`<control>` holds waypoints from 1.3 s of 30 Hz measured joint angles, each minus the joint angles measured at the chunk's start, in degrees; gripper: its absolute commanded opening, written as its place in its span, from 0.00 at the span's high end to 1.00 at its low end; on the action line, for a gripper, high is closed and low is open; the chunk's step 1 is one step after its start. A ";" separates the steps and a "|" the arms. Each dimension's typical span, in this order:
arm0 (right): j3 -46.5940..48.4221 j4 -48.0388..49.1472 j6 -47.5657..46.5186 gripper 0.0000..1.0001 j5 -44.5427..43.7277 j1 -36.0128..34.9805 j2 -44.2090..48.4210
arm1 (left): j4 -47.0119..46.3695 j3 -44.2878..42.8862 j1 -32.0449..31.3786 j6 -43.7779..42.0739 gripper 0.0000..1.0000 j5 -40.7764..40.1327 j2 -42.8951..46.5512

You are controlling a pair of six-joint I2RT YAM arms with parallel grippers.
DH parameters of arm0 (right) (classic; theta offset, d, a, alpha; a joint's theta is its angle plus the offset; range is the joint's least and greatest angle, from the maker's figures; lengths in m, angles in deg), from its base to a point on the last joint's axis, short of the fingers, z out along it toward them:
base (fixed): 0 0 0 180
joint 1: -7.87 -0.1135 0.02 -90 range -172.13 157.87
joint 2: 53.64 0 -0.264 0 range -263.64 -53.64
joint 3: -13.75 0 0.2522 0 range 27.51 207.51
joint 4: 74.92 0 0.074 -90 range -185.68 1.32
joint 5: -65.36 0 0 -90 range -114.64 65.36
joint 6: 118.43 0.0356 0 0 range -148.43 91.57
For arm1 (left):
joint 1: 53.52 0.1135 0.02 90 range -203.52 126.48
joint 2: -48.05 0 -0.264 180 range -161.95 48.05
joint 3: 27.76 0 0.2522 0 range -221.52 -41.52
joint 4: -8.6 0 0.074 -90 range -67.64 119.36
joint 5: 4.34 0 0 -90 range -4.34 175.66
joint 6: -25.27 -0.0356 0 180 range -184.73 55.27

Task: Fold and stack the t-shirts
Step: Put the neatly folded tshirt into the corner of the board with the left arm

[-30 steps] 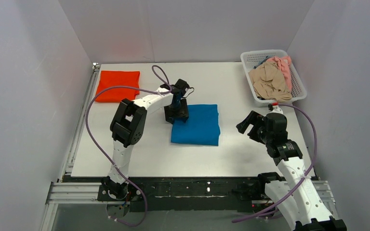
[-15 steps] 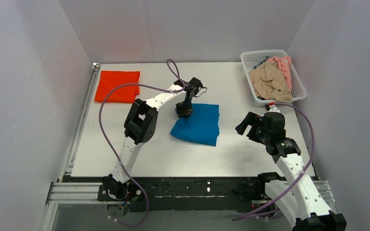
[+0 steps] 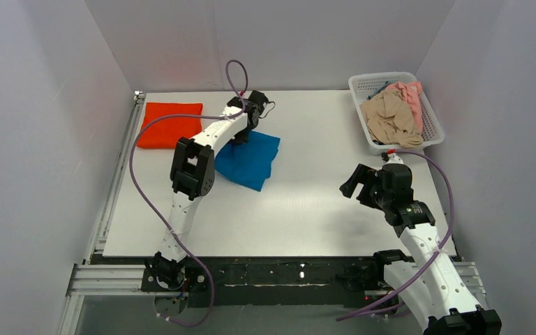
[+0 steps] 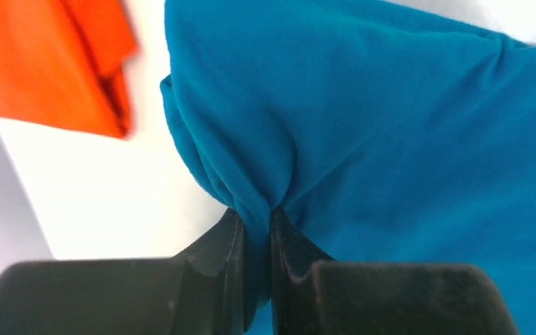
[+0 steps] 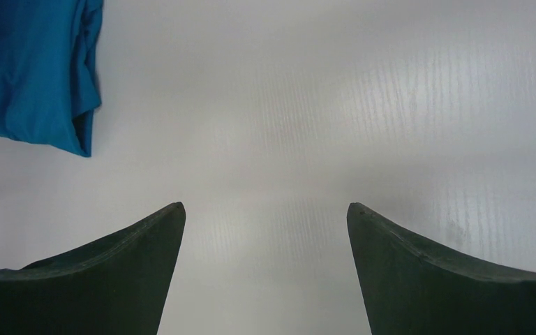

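A folded bright blue t-shirt lies at the table's back centre-left, skewed. My left gripper is shut on its rear edge; in the left wrist view the blue cloth bunches between the closed fingers of the left gripper. A folded orange-red t-shirt lies flat at the back left, and its corner shows left of the blue one. My right gripper hovers open over bare table at the right, nothing between its fingers; the blue shirt's corner shows at its far left.
A white mesh basket at the back right holds a beige shirt and a pink shirt, crumpled. A metal rail runs along the table's left edge. Purple cables loop off both arms.
My left gripper closed on the blue t-shirt and dragged it back and to the left, toward the orange-red one, twisting it askew. The right arm barely moved.
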 measured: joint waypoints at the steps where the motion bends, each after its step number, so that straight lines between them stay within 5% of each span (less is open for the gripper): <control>1: -0.20 -0.02 -0.02 0.06 0.09 0.00 -0.02 | -0.63 -0.76 0.98 -2.40 1.00 -1.01 0.00; 20: -0.46 0.00 -0.07 0.05 -0.92 -0.02 -0.17 | -13.05 -8.55 12.20 -29.38 1.00 -7.80 0.00; 39: -0.46 -0.04 -0.26 0.04 -3.26 0.00 -4.70 | -16.63 -11.32 16.52 -35.15 1.00 -8.98 1.73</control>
